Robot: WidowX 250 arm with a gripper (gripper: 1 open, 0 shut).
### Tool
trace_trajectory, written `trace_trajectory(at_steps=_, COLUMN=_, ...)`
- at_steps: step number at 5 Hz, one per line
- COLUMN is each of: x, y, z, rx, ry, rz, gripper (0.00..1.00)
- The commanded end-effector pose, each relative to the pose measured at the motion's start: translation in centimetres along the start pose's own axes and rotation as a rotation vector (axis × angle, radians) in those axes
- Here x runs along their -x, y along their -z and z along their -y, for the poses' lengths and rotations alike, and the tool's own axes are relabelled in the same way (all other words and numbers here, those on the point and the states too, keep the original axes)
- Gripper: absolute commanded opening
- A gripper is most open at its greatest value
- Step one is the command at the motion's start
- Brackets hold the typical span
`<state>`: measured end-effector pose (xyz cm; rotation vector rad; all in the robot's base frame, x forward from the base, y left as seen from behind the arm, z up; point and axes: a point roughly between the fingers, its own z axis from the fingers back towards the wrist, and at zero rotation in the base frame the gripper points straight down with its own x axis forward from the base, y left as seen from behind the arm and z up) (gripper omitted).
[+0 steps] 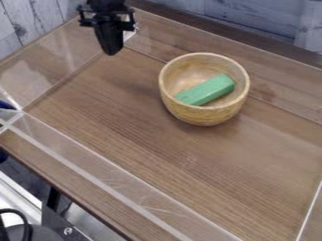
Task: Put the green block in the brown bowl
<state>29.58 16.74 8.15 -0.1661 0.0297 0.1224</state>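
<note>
The green block lies flat inside the brown bowl, slanting from lower left to upper right. The bowl stands right of centre on the wooden table. My gripper hangs at the far left corner of the table, well apart from the bowl, pointing straight down. Its black fingers are shut together and hold nothing.
Clear plastic walls fence the wooden tabletop along the left and front edges. A grey plank wall rises behind the far left corner, close to the gripper.
</note>
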Motion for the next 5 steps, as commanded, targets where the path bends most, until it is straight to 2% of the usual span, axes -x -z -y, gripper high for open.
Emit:
trace_trajectory(at_steps=1, x=-0.6, y=-1.8, z=-1.6, rx=-0.045, ry=-0.023, rz=0.067, gripper=0.0)
trace_trajectory(at_steps=3, x=-0.2, y=0.0, z=-5.1, rx=-0.075, ry=-0.101, rz=0.049, gripper=0.0)
trace_trajectory(at_steps=5, x=-0.8, y=2.5, z=-5.2, rx=-0.103, ry=-0.143, rz=0.031, gripper=0.0)
